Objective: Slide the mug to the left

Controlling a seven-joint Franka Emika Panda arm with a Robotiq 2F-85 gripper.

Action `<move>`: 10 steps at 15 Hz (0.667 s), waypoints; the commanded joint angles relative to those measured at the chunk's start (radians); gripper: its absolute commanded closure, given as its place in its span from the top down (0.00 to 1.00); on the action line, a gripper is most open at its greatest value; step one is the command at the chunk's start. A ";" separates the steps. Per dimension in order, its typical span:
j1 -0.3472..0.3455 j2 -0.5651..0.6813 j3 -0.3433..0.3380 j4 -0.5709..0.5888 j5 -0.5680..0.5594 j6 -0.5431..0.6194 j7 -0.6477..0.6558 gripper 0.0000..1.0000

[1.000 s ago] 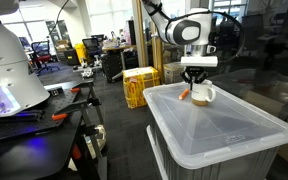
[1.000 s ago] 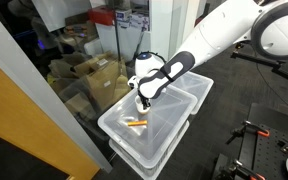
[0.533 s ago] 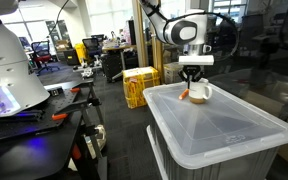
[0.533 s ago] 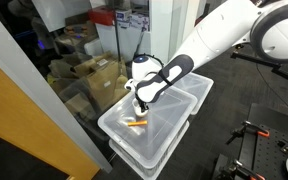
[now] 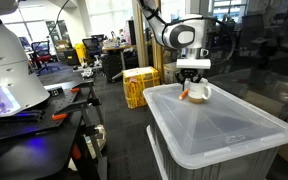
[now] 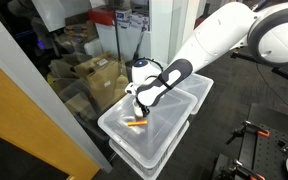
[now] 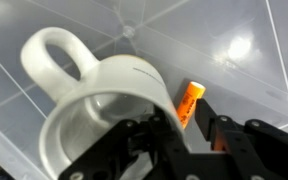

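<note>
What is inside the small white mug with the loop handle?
In the wrist view, the small white mug shows only bare white inner wall, and no contents are visible. The black gripper covers the near part of the opening, so the bottom cannot be seen.

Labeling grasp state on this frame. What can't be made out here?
Base of the mug: wrist view, hidden behind the mug's own body.
Whether the gripper clamps the mug wall: wrist view, its own fingers cover the contact; too small in both exterior views.
Lower end of the orange object: wrist view, behind the fingers.
</note>
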 commanded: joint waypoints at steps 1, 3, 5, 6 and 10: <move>0.004 0.007 0.001 0.015 -0.019 -0.019 -0.012 0.51; 0.007 0.003 0.000 0.009 -0.022 -0.007 -0.009 0.47; 0.008 -0.007 0.000 -0.005 -0.023 0.007 -0.007 0.45; 0.010 -0.012 -0.002 -0.012 -0.025 0.017 -0.006 0.44; 0.020 -0.033 -0.007 -0.038 -0.048 0.056 0.001 0.46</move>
